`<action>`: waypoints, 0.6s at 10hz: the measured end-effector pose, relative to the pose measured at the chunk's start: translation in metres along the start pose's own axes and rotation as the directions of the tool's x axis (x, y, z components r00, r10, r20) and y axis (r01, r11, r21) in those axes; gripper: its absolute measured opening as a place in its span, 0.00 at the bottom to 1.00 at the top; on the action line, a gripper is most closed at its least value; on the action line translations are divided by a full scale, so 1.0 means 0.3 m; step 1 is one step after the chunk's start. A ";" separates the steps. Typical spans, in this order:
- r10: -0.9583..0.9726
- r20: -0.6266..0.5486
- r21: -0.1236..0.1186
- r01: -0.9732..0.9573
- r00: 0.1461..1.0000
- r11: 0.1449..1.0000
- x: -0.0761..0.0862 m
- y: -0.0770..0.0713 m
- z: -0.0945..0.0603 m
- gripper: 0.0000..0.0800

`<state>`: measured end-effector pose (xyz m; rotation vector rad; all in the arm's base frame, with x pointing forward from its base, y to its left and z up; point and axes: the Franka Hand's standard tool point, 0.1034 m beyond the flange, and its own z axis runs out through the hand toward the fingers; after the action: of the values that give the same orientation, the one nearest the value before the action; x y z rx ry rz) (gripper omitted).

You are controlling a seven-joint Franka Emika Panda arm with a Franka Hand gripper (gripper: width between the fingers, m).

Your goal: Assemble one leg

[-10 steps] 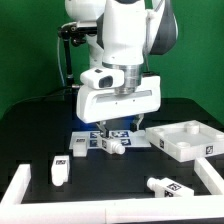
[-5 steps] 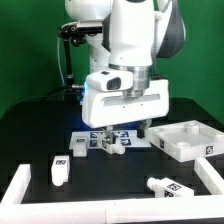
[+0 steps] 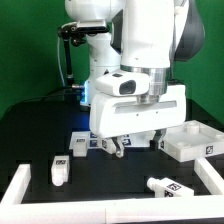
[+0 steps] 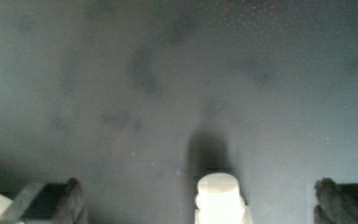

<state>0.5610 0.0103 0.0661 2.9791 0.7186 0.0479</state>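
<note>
My gripper (image 3: 138, 148) is open and empty, hanging low over the black table beside the marker board (image 3: 82, 143). In the wrist view the two dark fingers (image 4: 48, 203) stand wide apart at the frame edge. The rounded end of a white leg (image 4: 217, 196) shows midway between them, touching neither. In the exterior view a small white leg (image 3: 113, 146) lies just by the finger on the exterior view's left. Another white leg (image 3: 60, 170) lies at the front left and a third (image 3: 168, 186) at the front right. The white square top part (image 3: 190, 140) lies at the right.
White rails border the work area at the front left (image 3: 20, 185) and front right (image 3: 212, 178). A green backdrop stands behind the arm. The table is black.
The arm has swung toward the exterior view's right and nearer the camera, with the gripper staying low over the table. The jaws stay open. The loose parts have not moved.
</note>
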 end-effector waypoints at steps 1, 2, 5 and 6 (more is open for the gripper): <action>0.000 0.001 0.000 0.000 1.000 1.000 -0.001 0.000 0.001 0.81; 0.000 0.001 0.000 0.000 1.000 1.000 -0.001 0.000 0.002 0.81; 0.001 -0.014 -0.011 -0.001 1.000 1.000 0.086 0.005 0.030 0.81; -0.002 -0.032 -0.025 0.002 0.999 1.000 0.145 0.030 0.036 0.81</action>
<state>0.6043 0.0213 0.0567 2.9604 0.7190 0.1043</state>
